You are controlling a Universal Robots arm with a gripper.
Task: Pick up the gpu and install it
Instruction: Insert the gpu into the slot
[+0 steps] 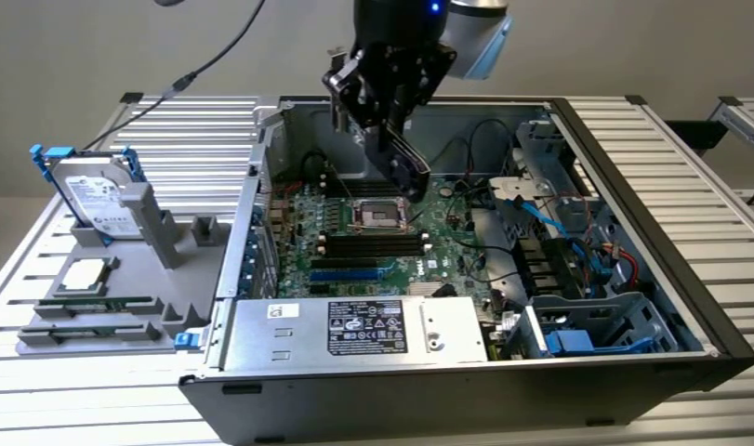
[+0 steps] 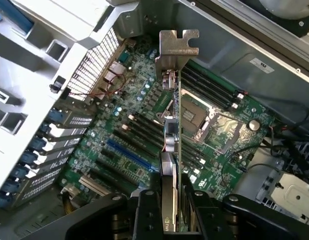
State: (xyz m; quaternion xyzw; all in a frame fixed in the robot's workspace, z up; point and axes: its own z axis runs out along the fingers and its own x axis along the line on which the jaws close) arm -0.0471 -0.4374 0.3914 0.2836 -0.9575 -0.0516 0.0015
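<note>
Silver slatted table [image 1: 674, 158], open black computer case [image 1: 655, 223], gripper [image 2: 172, 207] clamped on gpu [image 2: 172, 120] above motherboard [image 1: 351, 255]

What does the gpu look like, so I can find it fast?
Find the big open case, then the end effector above its green board. The gpu is the thin card pinched there, hanging down. Unlike the memory strips outside the case, it has a silver bracket on one end.

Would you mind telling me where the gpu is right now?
Held in the gripper, the gpu hangs inside the open computer case, above the motherboard near the CPU socket, around the middle of the exterior view.
</note>
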